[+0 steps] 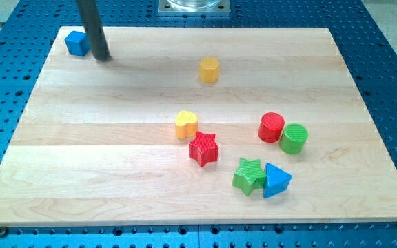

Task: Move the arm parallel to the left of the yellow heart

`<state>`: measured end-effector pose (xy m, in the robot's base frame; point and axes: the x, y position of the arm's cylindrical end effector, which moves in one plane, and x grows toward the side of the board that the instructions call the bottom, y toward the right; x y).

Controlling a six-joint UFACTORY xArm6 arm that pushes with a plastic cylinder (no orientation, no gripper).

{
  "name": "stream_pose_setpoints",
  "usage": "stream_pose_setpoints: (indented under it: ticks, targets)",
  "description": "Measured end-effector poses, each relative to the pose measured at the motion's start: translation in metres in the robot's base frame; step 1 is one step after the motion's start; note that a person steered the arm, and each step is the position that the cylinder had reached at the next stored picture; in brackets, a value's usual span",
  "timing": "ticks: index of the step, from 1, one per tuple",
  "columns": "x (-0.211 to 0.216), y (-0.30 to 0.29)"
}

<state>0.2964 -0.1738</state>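
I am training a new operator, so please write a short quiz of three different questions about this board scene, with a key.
1. True or false: my tip touches the yellow heart.
2. Which block lies nearest my tip? A) red star B) blue cube C) green cylinder
3. Fill in: the green star sits against the blue ____ at the view's bottom right.

Key:
1. False; my tip stands far off at the view's top left.
2. B, the blue cube.
3. Triangle; the blue triangle.
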Motion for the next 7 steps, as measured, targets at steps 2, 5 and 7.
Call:
stream_pose_setpoints:
  ticks: [2, 5, 7]
  targets:
    - [0.055, 0.052]
    - [0.089, 0.077]
    - [0.098, 0.078]
